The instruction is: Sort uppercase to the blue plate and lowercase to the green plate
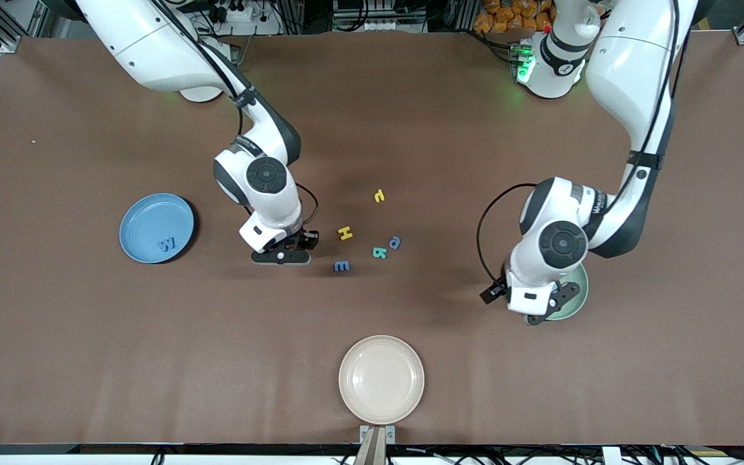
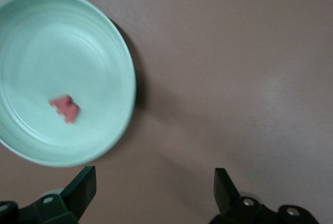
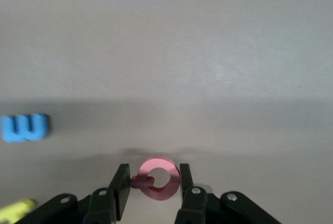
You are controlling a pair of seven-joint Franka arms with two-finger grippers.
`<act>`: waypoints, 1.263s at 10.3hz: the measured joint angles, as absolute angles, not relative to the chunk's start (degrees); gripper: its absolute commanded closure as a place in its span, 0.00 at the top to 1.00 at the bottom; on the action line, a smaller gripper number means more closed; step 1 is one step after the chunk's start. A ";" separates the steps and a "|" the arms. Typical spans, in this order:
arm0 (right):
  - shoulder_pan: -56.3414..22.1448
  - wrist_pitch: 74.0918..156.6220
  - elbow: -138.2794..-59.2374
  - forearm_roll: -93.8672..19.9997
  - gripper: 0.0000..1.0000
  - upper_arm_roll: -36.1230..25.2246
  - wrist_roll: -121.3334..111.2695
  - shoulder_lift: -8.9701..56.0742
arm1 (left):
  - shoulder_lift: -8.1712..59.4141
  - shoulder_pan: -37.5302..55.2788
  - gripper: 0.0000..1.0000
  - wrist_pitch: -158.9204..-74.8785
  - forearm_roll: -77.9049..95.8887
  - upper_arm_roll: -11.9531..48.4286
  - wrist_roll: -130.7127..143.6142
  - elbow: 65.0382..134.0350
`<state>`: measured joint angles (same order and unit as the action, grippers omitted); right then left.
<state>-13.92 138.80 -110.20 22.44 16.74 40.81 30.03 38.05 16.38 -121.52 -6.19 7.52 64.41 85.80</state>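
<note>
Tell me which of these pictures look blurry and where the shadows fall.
Front view: sharp, soft shadows under both arms. Left wrist view: soft, the red letter in the green plate smeared, dark shadow at the rim. Right wrist view: blurred, faint shadow under the red ring in the right hand.

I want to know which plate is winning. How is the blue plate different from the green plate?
The blue plate lies out in the open at the right arm's end of the table; the green plate is partly hidden under the left gripper, at the left arm's end. The blue plate holds a blue letter; the green plate holds a red letter. Both are round, with one letter each.
</note>
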 measured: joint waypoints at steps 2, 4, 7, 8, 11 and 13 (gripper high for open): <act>-10.15 137.70 -114.03 20.24 0.39 15.87 26.95 26.21 | 39.44 18.78 1.00 -122.68 -5.21 7.57 71.97 83.87; -8.03 134.35 -116.55 14.24 0.39 11.75 9.58 22.56 | 40.17 20.41 1.00 -125.48 -1.27 7.58 77.11 82.87; -6.24 128.42 -118.28 11.52 0.39 3.41 -12.82 19.02 | 40.42 24.57 1.00 -125.81 0.89 7.80 87.76 82.53; -5.27 127.11 -118.49 11.45 0.40 1.44 -18.09 18.54 | 40.48 26.60 1.00 -125.87 0.92 7.82 91.15 82.51; -3.31 126.97 -120.92 10.93 0.86 -1.96 -26.30 18.54 | 40.75 30.94 1.00 -127.72 0.98 7.77 99.21 82.47; -3.36 127.28 -122.92 6.56 0.94 -1.83 -26.52 18.73 | 41.38 32.46 1.00 -129.52 1.81 7.79 104.38 82.47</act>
